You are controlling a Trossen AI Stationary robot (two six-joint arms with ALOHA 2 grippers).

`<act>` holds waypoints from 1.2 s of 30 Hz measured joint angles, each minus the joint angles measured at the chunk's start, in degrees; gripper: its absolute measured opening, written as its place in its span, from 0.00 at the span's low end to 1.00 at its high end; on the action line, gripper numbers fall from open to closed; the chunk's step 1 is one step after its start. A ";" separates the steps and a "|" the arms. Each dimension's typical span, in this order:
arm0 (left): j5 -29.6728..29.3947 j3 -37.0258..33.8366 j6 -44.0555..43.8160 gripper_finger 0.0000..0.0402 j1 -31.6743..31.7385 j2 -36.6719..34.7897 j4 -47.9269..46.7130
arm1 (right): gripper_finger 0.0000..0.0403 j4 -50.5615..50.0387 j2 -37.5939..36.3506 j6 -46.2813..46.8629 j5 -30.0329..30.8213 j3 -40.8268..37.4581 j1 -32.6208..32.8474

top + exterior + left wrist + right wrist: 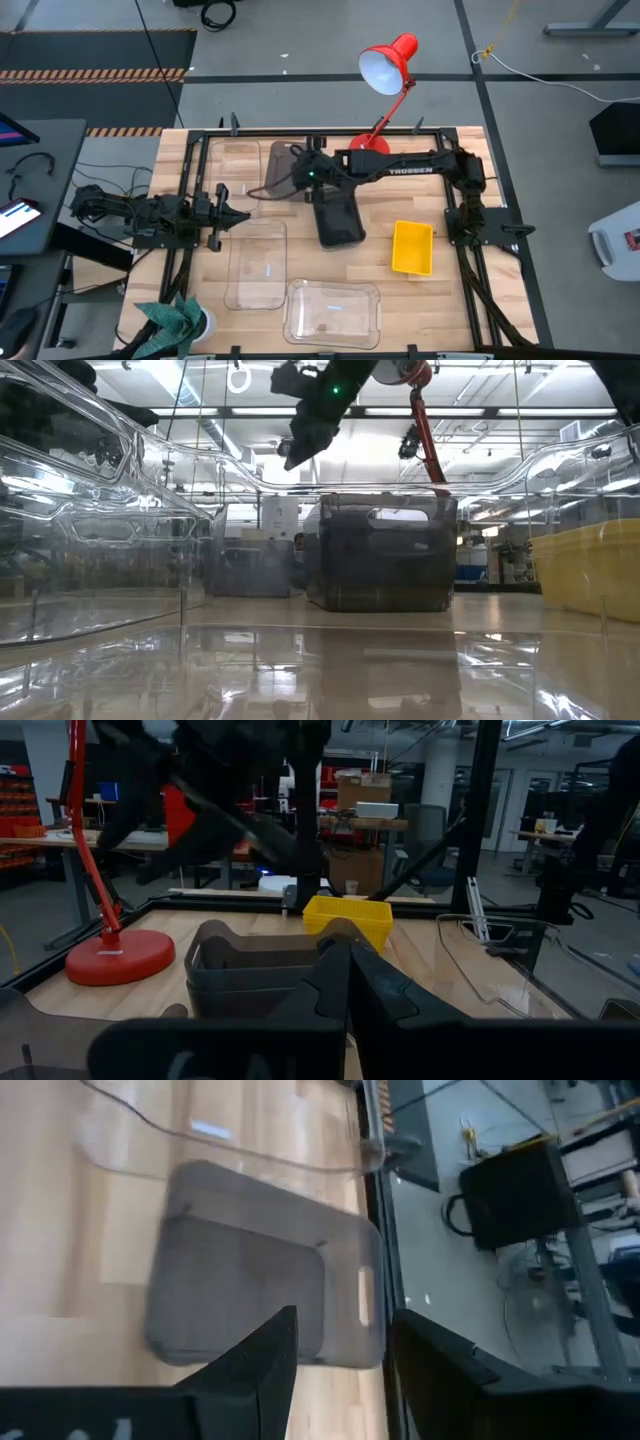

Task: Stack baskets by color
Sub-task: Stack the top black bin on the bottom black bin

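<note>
A dark grey basket (338, 222) (385, 550) rests on its bottom in the middle of the table. A second, see-through grey basket (281, 166) (260, 1280) sits near the far edge. A yellow basket (412, 247) (347, 917) stands to the right. My right gripper (292, 182) (345, 1370) hovers open above the far grey basket, slanting down, touching nothing. At the table's left side my left gripper (225, 210) (350, 990) waits shut and empty.
Clear baskets lie at the far left (238, 160), the near left (257, 263) and the near middle (333, 311). A red desk lamp (388, 62) stands with its base (120, 958) at the far edge. A green potted plant sits at the near left corner.
</note>
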 joint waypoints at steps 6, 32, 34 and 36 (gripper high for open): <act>0.00 -0.01 -0.01 0.02 0.00 0.00 0.00 | 0.40 -2.25 -3.43 4.96 -13.78 0.04 -3.47; -15.05 0.16 -25.39 0.02 0.07 0.21 5.29 | 0.22 13.03 -39.70 15.53 -11.96 -40.23 6.66; -13.09 0.76 -24.52 0.02 0.07 1.44 4.40 | 0.22 14.37 -42.91 15.50 -11.38 -42.38 7.96; -11.93 2.37 -24.27 0.02 0.02 3.31 4.79 | 0.22 16.43 -46.27 15.35 -9.32 -45.12 9.39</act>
